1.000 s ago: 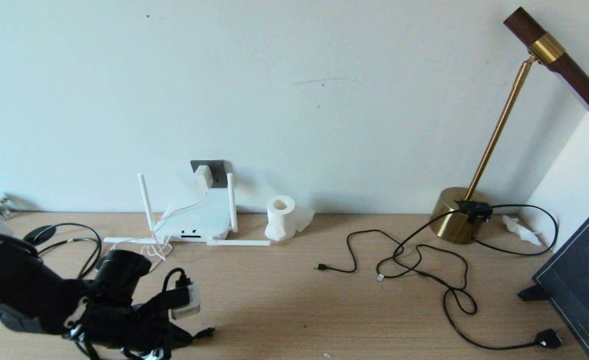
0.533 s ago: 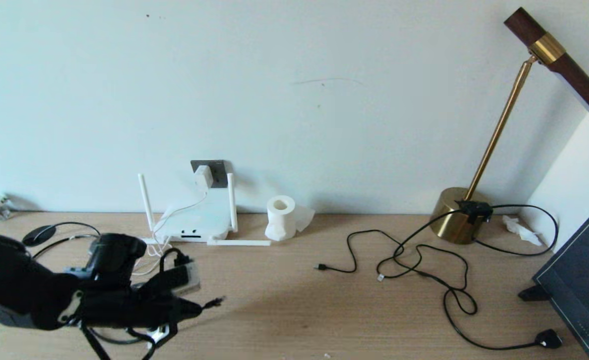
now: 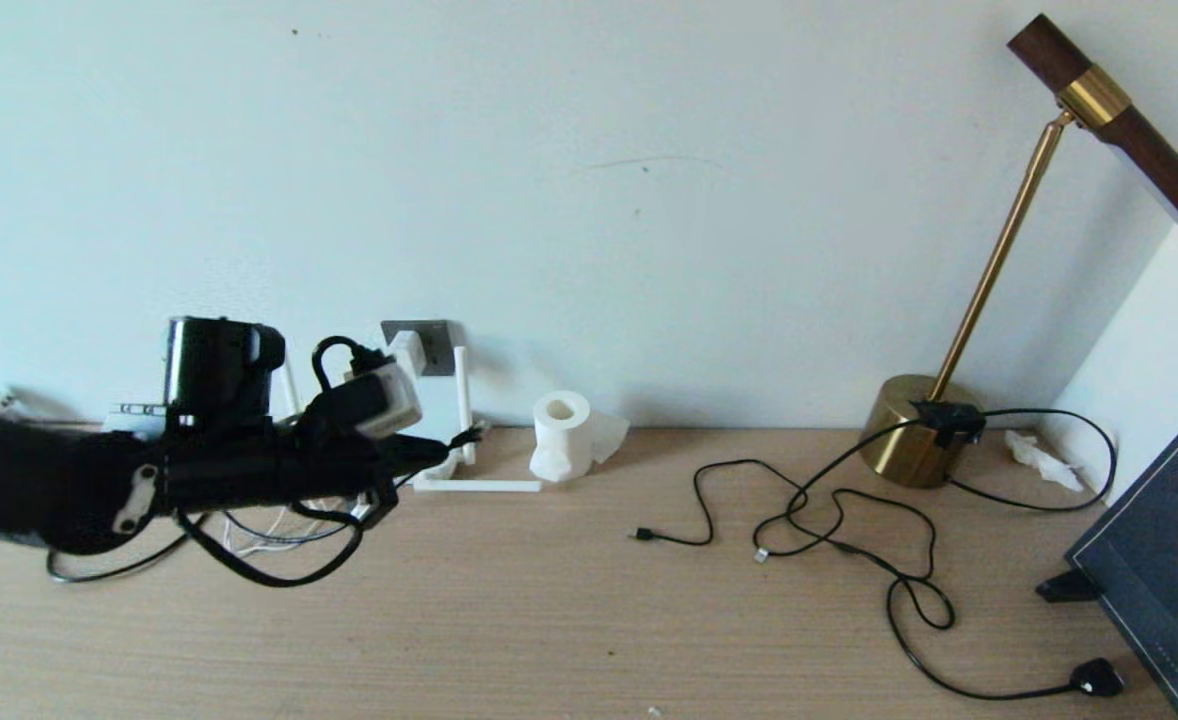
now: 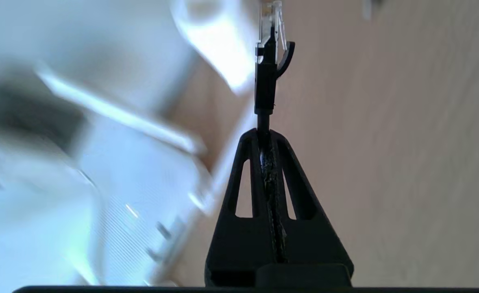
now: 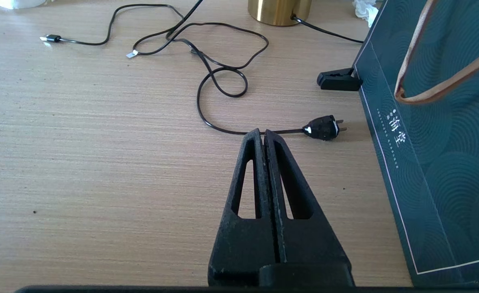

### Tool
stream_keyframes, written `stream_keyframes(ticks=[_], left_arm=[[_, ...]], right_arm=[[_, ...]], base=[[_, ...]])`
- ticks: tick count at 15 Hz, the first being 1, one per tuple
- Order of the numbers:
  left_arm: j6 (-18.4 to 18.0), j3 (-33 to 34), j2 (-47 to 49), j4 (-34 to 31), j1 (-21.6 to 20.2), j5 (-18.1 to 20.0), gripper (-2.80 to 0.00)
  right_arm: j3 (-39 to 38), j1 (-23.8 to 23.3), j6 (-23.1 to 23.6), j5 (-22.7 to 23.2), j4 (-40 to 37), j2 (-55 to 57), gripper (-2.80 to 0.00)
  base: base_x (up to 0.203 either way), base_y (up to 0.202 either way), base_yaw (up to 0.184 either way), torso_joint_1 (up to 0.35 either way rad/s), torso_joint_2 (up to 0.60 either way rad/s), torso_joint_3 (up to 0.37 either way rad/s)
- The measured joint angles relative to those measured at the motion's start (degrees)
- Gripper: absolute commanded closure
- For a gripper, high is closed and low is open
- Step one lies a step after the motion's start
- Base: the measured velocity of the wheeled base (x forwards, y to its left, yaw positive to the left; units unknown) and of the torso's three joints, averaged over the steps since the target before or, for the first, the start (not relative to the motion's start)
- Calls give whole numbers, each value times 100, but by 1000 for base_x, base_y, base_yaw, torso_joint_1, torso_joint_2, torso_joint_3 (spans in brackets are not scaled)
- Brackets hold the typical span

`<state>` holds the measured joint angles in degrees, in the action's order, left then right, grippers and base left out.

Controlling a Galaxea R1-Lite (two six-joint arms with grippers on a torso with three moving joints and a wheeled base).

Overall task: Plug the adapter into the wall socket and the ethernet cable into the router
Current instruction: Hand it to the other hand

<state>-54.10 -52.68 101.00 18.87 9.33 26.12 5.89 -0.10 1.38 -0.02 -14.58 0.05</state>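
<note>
One thin black ethernet cable (image 4: 264,93) clamped in left pincer (image 4: 264,134).

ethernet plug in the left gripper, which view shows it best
The left wrist view: the ethernet cable's clear clip plug sticks out past the left gripper, shut on it. The head view shows only a tiny dark tip near the router. The right wrist view misses it.

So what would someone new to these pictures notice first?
The left claw is raised at the left of the desk, shut on the ethernet cable, whose clip plug points toward the white paper roll by the wall. At the far right a brass lamp stands behind tangled black cords.
</note>
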Motion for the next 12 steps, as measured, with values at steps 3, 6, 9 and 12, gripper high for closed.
stream_keyframes(ticks=[3, 6, 9, 12], left_arm=[[6, -195, -297, -7, 429, -274, 0], [5, -390, -646, -123, 919, -570, 0], [-29, -771, -1016, -797, 1494, -882, 0], [-63, -1025, -1274, -1142, 2382, -1716, 0]], right_arm=[[194, 0, -123, 85, -12, 23, 0], [1037, 0, -444, 741, -9, 658, 0], [2227, -4, -727, 1782, 11, 2187, 0], [3310, 57, -897, 2681, 22, 3942, 0]], base=[[0, 0, 0, 0, 0, 0], [0, 0, 0, 0, 0, 0], [0, 0, 0, 0, 0, 0], [0, 0, 0, 0, 0, 0]])
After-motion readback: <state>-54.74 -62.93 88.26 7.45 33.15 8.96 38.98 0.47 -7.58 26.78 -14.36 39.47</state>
